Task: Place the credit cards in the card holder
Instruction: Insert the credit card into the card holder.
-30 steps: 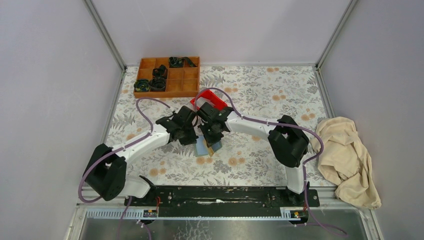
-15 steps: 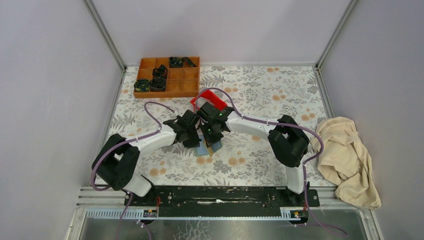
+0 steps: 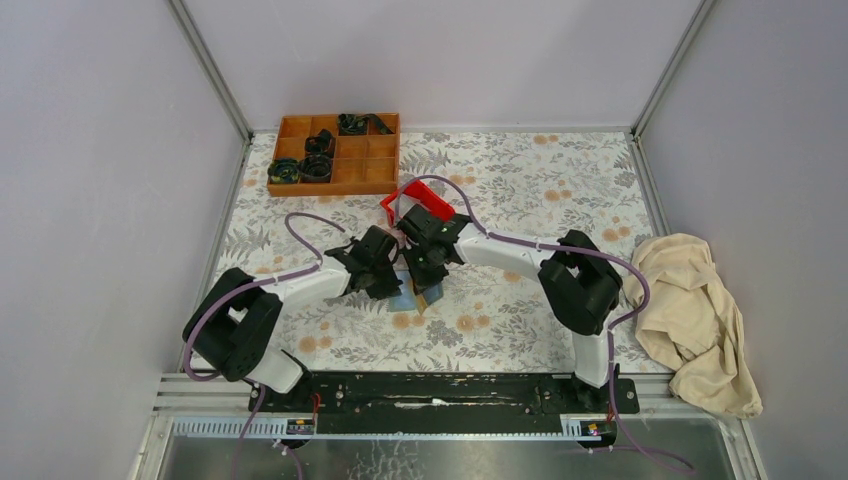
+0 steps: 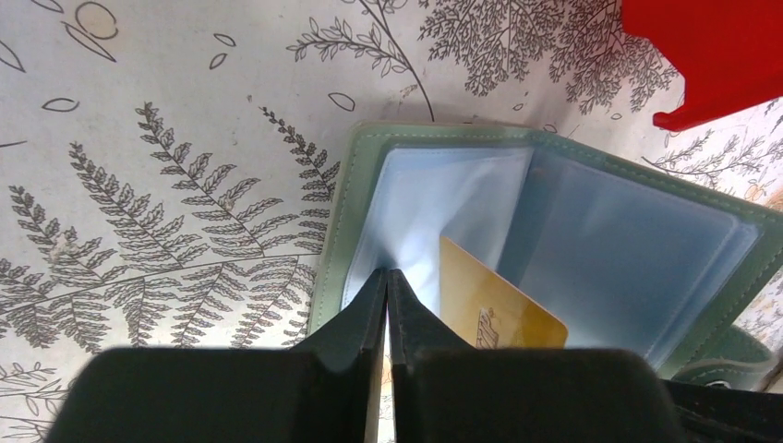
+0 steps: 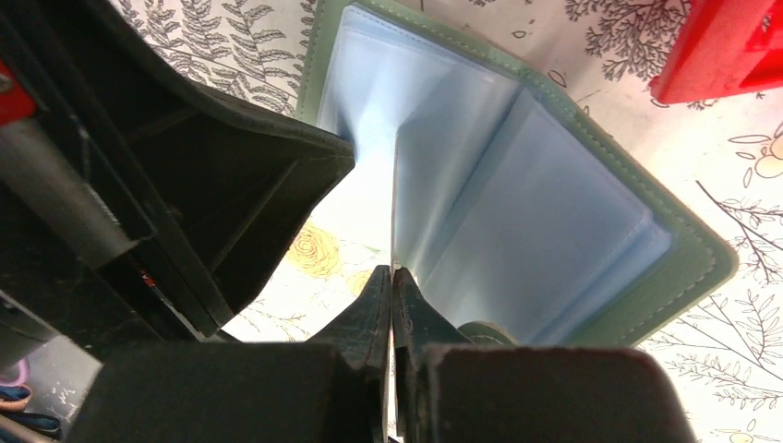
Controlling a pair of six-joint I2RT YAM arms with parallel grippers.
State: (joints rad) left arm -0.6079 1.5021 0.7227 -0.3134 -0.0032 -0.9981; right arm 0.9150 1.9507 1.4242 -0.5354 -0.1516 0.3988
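Card holder (image 4: pixel 591 240): stitched sage-green rectangle, glossy clear sleeves

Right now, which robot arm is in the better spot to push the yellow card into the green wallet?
Probably the right. From above, the yellow card pokes out just under the right end effector, over the open card holder. The left end effector is shut, tip at the holder's left pocket.

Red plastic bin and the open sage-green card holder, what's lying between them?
Nothing. In the left wrist view only bare leaf-printed tablecloth separates the red plastic bin from the sage-green card holder.
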